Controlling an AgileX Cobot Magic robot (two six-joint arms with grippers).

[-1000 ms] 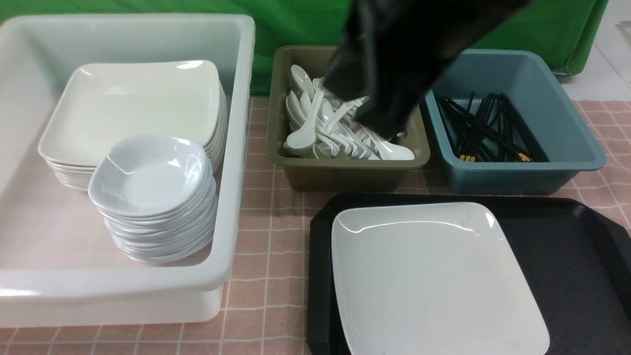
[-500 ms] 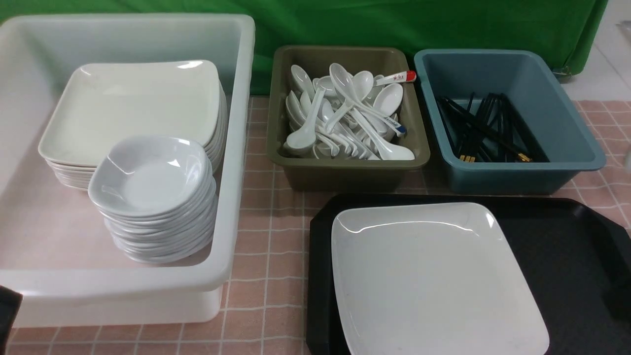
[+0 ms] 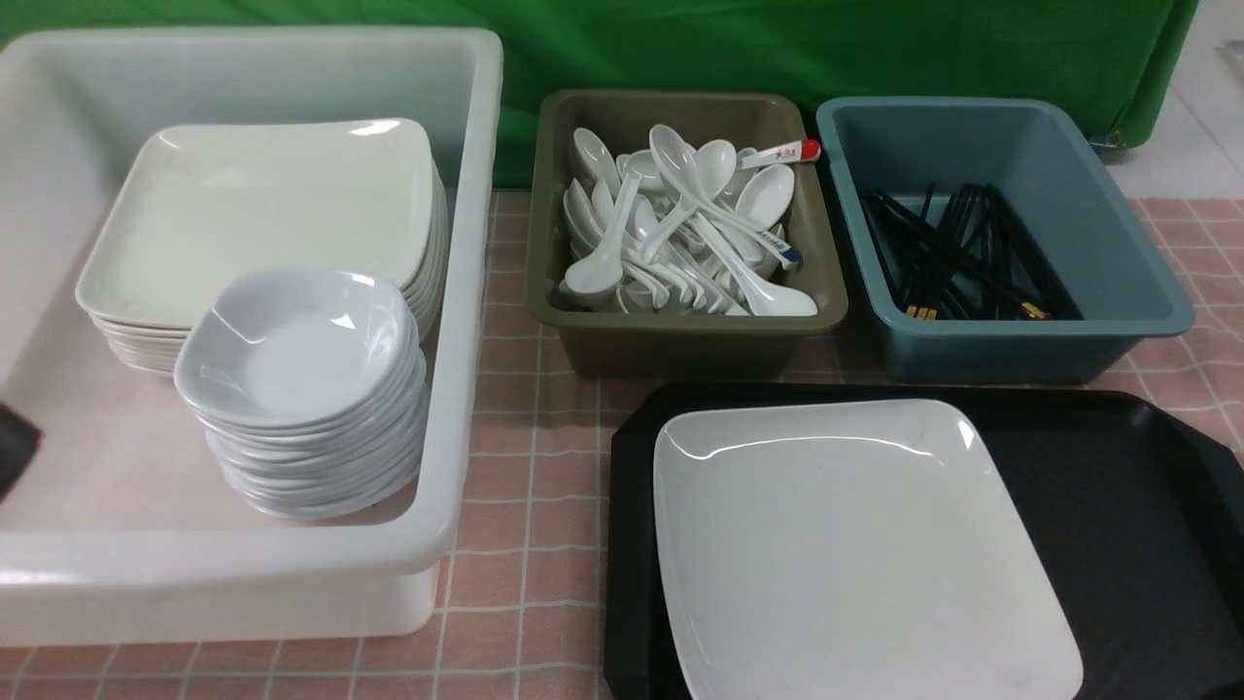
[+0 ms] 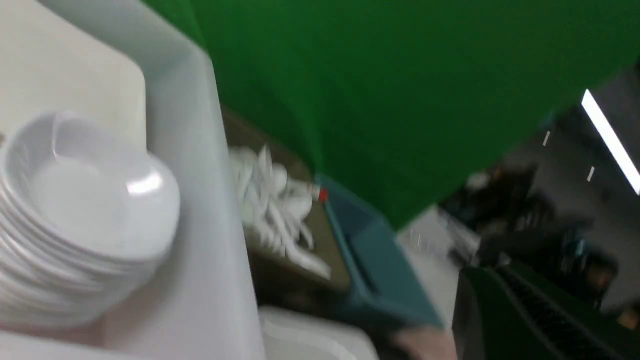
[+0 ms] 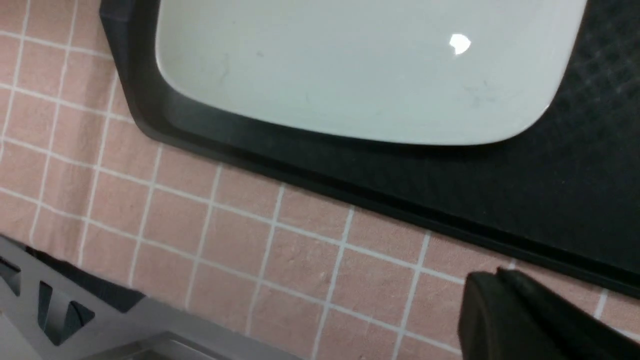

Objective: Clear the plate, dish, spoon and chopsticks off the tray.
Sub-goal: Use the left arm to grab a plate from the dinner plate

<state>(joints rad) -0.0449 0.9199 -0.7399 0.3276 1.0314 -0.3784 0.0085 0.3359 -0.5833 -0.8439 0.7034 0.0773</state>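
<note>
front view: plate (image 3: pixel 855 554) lies on tray (image 3: pixel 1118 506); left fingers (image 4: pixel 525 320) and right fingers (image 5: pixel 530 325), cannot tell if spread.

Tray (image 3: pixel 1118 467): one, black.
Plate (image 3: pixel 855 544) on the tray: one.
Stacked plates (image 3: pixel 262 204): one pile, about six rims showing; exact count unclear.
Dishes (image 3: pixel 301 340): one pile, roughly ten; the rims sit too close for an exact count.
Tub (image 3: pixel 466 292): one, white.
Bins: two, an olive bin (image 3: pixel 680 340) and a blue bin (image 3: pixel 1020 350).
Spoons (image 3: pixel 680 233): one heap, more than a dozen; overlap hides the exact count.
Red-tipped spoon (image 3: pixel 792 152): one.
Blue-tipped spoon (image 3: pixel 789 255): one.
Chopsticks (image 3: pixel 962 253): one loose bundle, well over ten sticks; too tangled to count.
</note>
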